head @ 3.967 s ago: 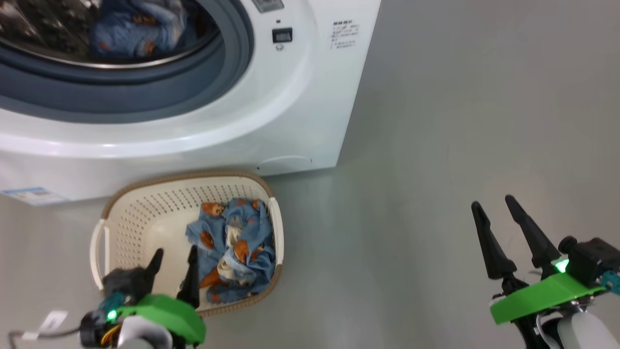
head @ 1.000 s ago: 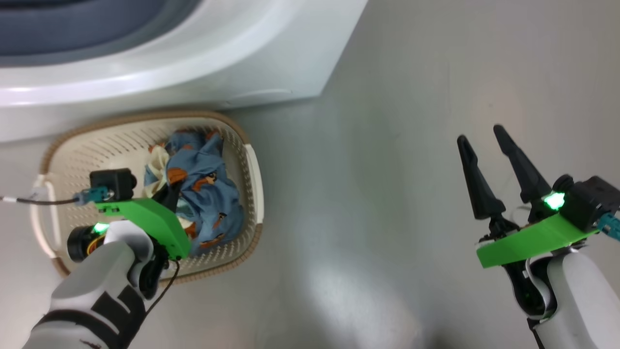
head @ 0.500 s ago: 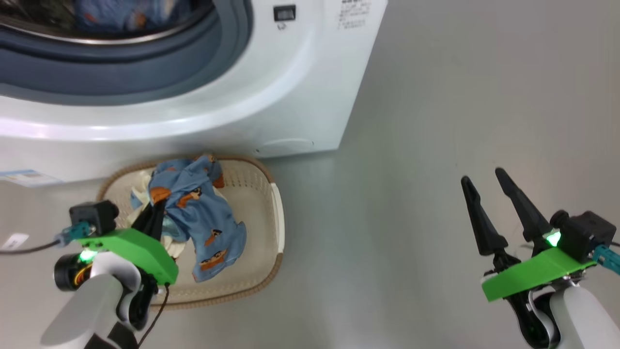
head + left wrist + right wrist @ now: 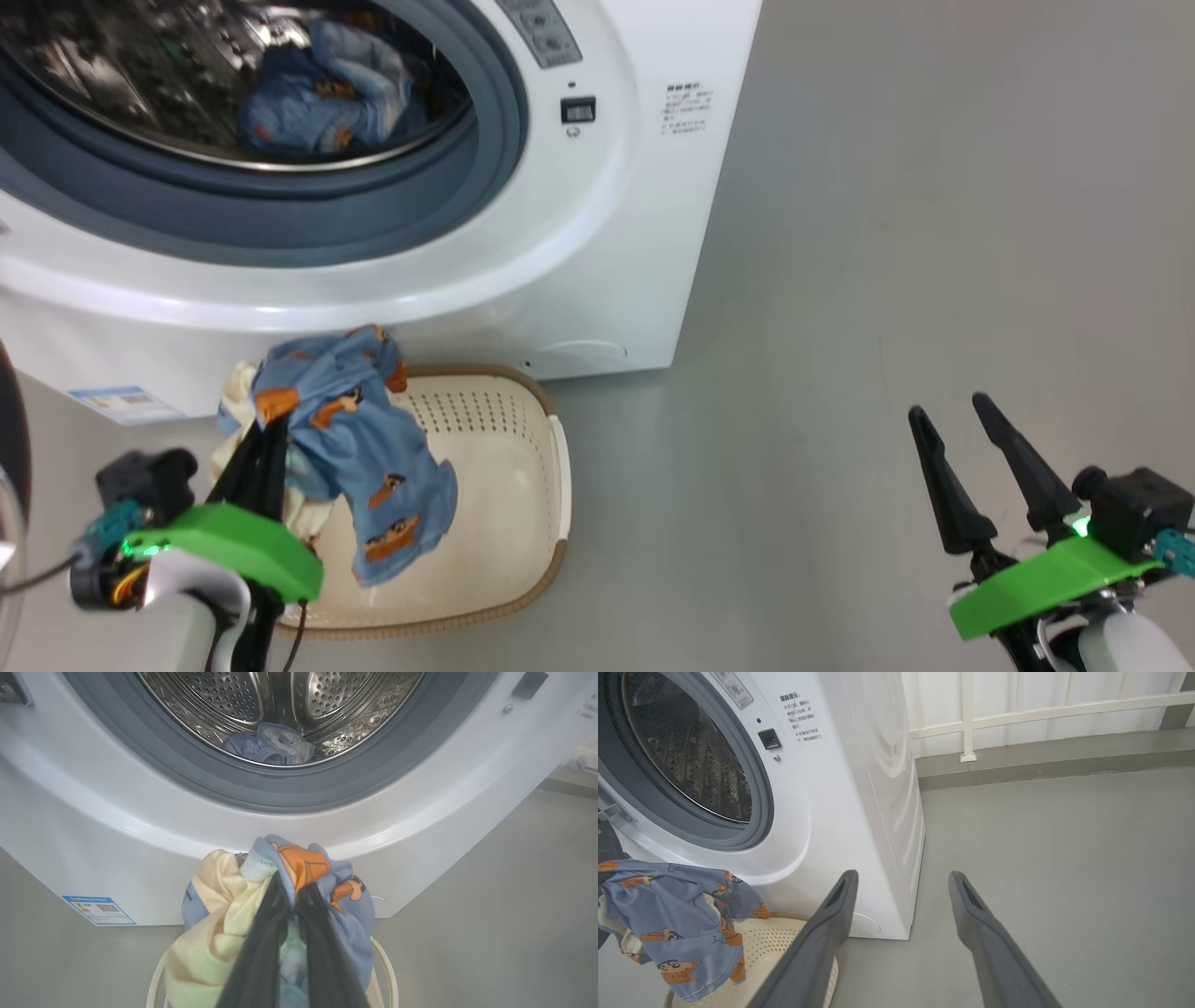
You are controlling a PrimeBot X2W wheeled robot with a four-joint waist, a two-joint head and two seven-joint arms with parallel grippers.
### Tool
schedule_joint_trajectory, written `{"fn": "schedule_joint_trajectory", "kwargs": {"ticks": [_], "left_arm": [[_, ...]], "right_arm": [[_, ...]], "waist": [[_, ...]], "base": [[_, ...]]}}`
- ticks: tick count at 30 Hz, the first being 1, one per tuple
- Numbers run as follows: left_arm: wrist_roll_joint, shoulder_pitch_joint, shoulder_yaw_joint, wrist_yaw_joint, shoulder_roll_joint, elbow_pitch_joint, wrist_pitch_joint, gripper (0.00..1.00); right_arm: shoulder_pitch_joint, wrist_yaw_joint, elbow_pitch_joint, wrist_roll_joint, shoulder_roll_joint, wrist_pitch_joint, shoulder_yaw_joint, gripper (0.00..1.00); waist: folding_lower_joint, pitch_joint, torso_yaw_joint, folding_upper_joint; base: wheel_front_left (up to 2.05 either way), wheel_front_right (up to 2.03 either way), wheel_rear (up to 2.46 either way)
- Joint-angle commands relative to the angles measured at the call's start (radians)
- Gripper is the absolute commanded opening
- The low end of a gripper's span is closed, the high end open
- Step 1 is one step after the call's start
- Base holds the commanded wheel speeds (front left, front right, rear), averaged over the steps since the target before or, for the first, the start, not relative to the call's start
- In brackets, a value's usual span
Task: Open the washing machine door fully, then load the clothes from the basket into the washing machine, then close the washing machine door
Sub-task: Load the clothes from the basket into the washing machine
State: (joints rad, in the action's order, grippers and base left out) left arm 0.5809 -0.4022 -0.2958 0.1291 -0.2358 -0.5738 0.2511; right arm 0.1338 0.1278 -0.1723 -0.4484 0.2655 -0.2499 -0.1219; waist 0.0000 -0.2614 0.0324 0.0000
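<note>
My left gripper [image 4: 269,431] is shut on the clothes [image 4: 369,457], a blue printed bundle with cream cloth. It hangs above the left part of the basket [image 4: 527,523], just in front of the washing machine [image 4: 607,243]. In the left wrist view the fingers [image 4: 261,947] pinch the clothes [image 4: 219,919] below the grey seal. More blue clothes [image 4: 317,93] lie in the steel drum. A dark curved rim of the washing machine door [image 4: 9,420] shows at the far left edge. Off to the right, my right gripper [image 4: 949,409] stands open above the floor, holding nothing.
A blue label sticker [image 4: 121,403] is on the washer's lower front. Bare grey floor [image 4: 887,233] stretches to the right of the machine. A white railing [image 4: 1017,714] and a low kerb run along the wall behind.
The head camera has tilted up, bringing more of the drum into view. My left gripper has lifted the clothes out of the basket towards the washer's front. The right gripper has stayed open.
</note>
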Motion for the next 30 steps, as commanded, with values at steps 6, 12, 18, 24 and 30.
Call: {"fn": "schedule_joint_trajectory", "kwargs": {"ticks": [6, 12, 18, 24, 30], "left_arm": [[-0.077, 0.109, 0.119, 0.002, -0.021, 0.142, 0.011, 0.0], [-0.145, 0.223, 0.197, 0.002, 0.004, 0.28, 0.011, 0.0], [-0.196, 0.33, 0.26, 0.002, 0.045, 0.396, 0.011, 0.0], [-0.222, 0.374, 0.284, 0.002, 0.079, 0.453, 0.011, 0.0], [-0.216, 0.334, 0.29, 0.002, 0.085, 0.461, 0.011, 0.0]], "right_arm": [[-0.061, 0.003, 0.021, -0.014, 0.022, -0.012, -0.005, 1.0], [-0.103, 0.003, 0.024, -0.016, 0.022, -0.012, 0.01, 1.0], [-0.126, 0.003, 0.028, -0.017, 0.023, -0.012, 0.019, 1.0], [-0.133, 0.003, 0.034, -0.015, 0.022, -0.012, 0.025, 1.0], [-0.119, 0.003, 0.042, -0.013, 0.02, -0.012, 0.026, 1.0]], "waist": [[0.0, 0.07, -0.014, 0.0], [0.0, 0.102, -0.021, 0.0], [0.0, 0.114, -0.019, 0.0], [0.0, 0.109, -0.017, 0.0], [0.0, 0.079, -0.011, 0.0]], "base": [[0.0, 0.0, 0.0], [0.0, 0.0, 0.0], [0.0, 0.0, 0.0], [0.0, 0.0, 0.0], [0.0, 0.0, 0.0]]}}
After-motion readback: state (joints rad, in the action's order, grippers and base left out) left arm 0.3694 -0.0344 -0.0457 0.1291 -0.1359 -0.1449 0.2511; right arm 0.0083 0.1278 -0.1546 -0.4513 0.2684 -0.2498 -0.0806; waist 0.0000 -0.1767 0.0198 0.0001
